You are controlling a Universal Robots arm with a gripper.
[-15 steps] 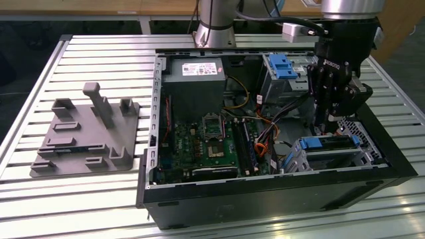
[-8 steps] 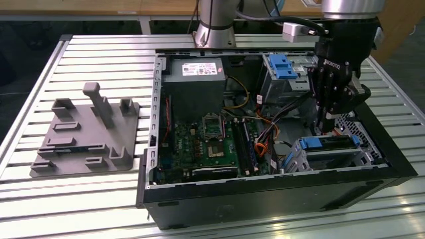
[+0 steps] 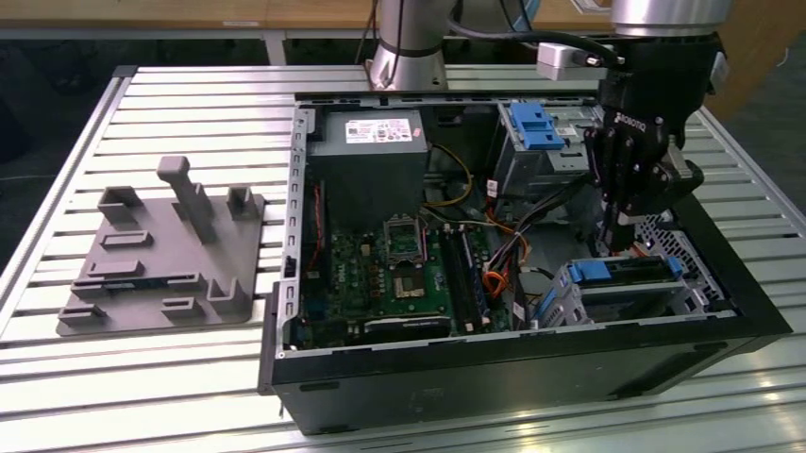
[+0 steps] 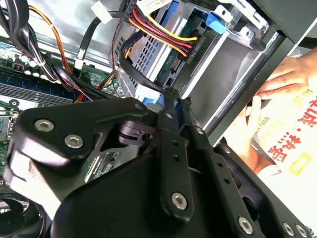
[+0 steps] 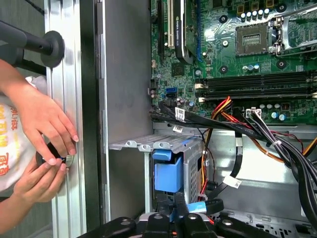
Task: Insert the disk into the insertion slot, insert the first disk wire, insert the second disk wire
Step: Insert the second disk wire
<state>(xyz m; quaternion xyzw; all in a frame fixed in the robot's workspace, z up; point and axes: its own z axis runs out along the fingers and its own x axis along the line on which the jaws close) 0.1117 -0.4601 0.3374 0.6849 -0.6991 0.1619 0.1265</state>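
Note:
The disk (image 3: 624,271), grey in its bright blue carrier (image 4: 217,22), sits inside the insertion slot (image 3: 629,297), the low silver cage by the case wall. A red, yellow and black disk wire (image 4: 163,32) is plugged into the disk's rear. My gripper (image 3: 617,243) hangs just above that cage. In the second wrist view the gripper (image 4: 168,96) is shut on the blue plug (image 4: 148,93) of a black disk wire, close to the disk's rear. In the first wrist view the gripper (image 5: 173,215) lies beside a blue cable (image 5: 198,207) and the carrier (image 5: 166,171).
The open case holds a motherboard (image 3: 403,274), a power supply (image 3: 365,142), a taller cage with a blue clip (image 3: 535,127) and loose cable bundles (image 5: 277,144). A grey fixture (image 3: 164,255) lies on the slatted table. A person's hands (image 5: 44,129) rest just outside the case wall.

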